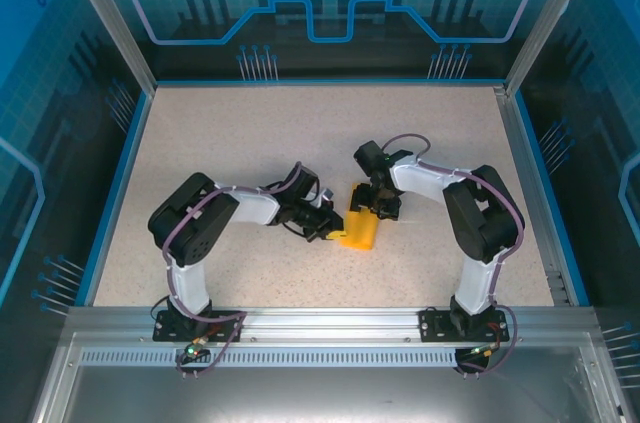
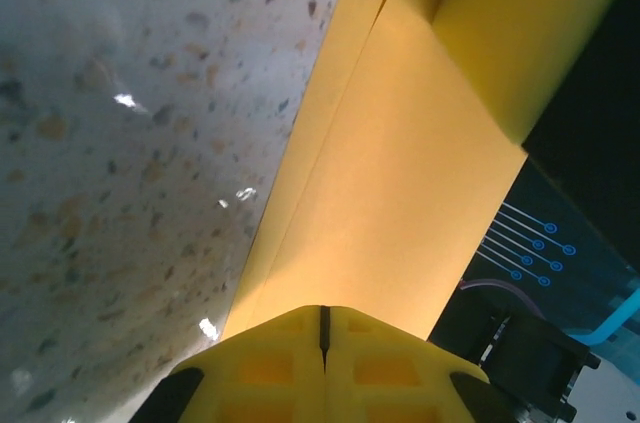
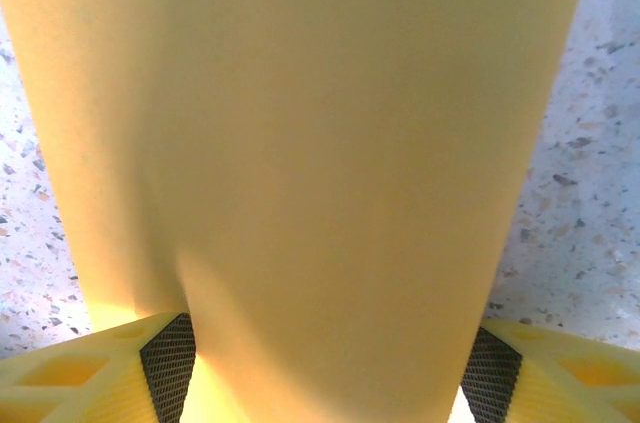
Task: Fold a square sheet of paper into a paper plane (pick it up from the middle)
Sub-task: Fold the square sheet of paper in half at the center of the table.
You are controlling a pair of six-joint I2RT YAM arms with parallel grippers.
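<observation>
Folds ran along the orange-yellow sheet of paper (image 1: 360, 230), which was at the middle of the speckled surface (image 1: 250, 143). The left tool (image 2: 322, 328) was pressed together, pinching one edge of it; the right tool (image 1: 378, 205) stood spread, its fingers (image 3: 165, 368) either side of the sheet

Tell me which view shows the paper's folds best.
Left wrist: the paper shows layered flaps and fold edges close up. Top external gives its overall shape, but small. Right wrist gives a smooth, plain stretch of it.
</observation>
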